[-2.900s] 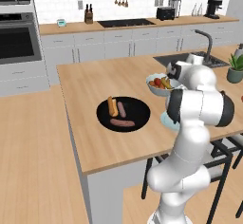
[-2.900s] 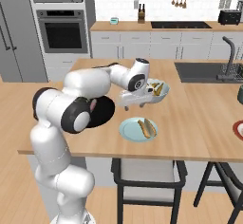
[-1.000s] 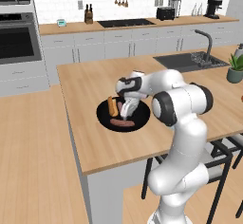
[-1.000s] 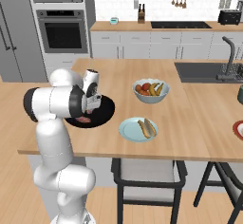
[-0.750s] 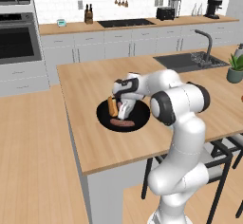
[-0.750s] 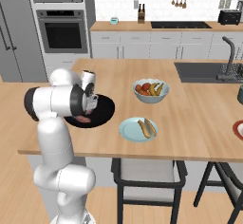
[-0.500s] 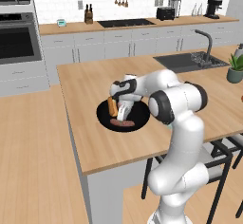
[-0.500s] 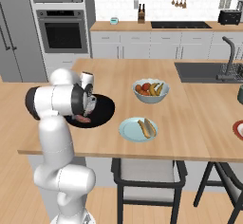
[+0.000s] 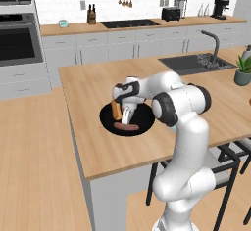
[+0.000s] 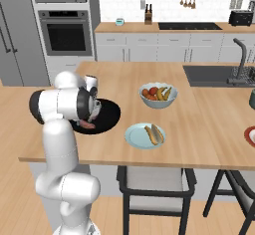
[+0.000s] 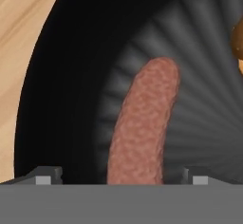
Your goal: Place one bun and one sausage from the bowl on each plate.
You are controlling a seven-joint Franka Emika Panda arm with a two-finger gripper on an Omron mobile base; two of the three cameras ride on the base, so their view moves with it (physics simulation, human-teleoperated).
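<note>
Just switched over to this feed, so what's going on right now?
The arm has its open gripper down in the black bowl, jaws on either side of the sausage but not closed on it. A bun lies next to it in the bowl. The pale blue plate already holds a bun.

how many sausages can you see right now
2. One sausage lies in the black bowl, between the open claw's fingertips. Another lies in the same bowl. The arm may hide others.
</note>
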